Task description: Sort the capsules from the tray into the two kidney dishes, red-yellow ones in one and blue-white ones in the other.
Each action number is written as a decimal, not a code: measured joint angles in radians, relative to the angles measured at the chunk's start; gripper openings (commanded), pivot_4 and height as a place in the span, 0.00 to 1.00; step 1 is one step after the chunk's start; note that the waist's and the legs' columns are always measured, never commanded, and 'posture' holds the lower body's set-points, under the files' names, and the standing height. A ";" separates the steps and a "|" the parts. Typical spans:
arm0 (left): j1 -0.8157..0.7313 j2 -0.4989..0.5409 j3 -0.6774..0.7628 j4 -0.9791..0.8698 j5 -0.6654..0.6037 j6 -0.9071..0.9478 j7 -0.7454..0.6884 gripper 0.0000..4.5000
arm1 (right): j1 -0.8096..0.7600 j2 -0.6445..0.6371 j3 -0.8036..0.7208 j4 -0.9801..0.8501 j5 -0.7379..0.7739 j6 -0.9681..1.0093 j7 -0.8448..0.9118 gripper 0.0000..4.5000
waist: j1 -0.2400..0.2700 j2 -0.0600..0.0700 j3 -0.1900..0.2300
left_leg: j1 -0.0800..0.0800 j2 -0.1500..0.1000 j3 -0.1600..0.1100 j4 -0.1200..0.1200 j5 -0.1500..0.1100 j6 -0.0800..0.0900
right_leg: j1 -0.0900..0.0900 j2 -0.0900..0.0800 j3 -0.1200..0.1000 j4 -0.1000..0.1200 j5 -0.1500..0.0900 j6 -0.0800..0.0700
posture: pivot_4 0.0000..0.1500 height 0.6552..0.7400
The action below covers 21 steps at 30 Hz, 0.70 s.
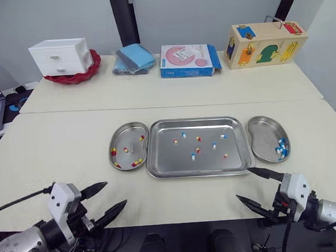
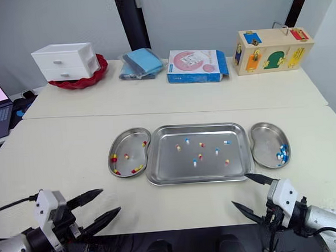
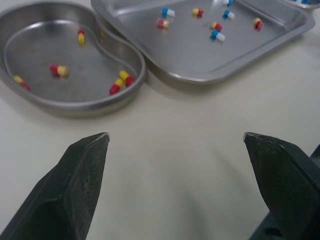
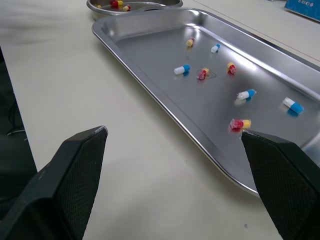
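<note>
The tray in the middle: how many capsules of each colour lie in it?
Red-yellow capsules: 4
Blue-white capsules: 4
Total in the tray: 8

Silver steel across the middle: tray (image 1: 176,160) and both dishes. Left dish (image 1: 126,141) shows red-yellow capsules (image 1: 137,161), right dish (image 1: 262,134) blue-white capsules (image 1: 281,149), and the tray holds both sorts. The table (image 1: 67,149) is cream. Along the top: white drawers (image 1: 61,56) on a red plate (image 1: 90,71), blue cloth (image 1: 135,58), blue-and-pink box (image 1: 188,60), pale wooden box (image 1: 265,43) with blue, orange, green and red panels. Left gripper (image 1: 115,193) and right gripper (image 1: 243,183): black fingers, white housings.
</note>
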 measured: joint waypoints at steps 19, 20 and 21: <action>-0.736 -0.059 -0.478 0.108 0.087 0.298 0.293 0.99 | -0.023 0.033 0.012 -0.128 0.038 0.038 -0.139 1.00 | -0.005 0.003 0.000 | 0.001 0.000 0.000 0.000 0.000 0.000 | 0.001 0.001 0.001 0.000 0.000 0.001 | 1.00 0.62; -0.751 -0.065 -0.495 0.117 0.097 0.308 0.299 0.99 | -0.027 0.027 0.018 -0.142 0.042 0.056 -0.140 1.00 | -0.005 0.003 0.000 | 0.001 0.000 0.000 0.000 0.000 0.000 | 0.001 0.001 0.001 0.000 0.000 0.001 | 1.00 0.62; -0.758 -0.069 -0.504 0.123 0.105 0.314 0.303 0.99 | -0.031 0.023 0.022 -0.154 0.043 0.072 -0.142 1.00 | -0.006 0.004 0.000 | 0.001 0.000 0.000 0.000 0.000 0.000 | 0.001 0.001 0.001 0.000 0.000 0.001 | 1.00 0.62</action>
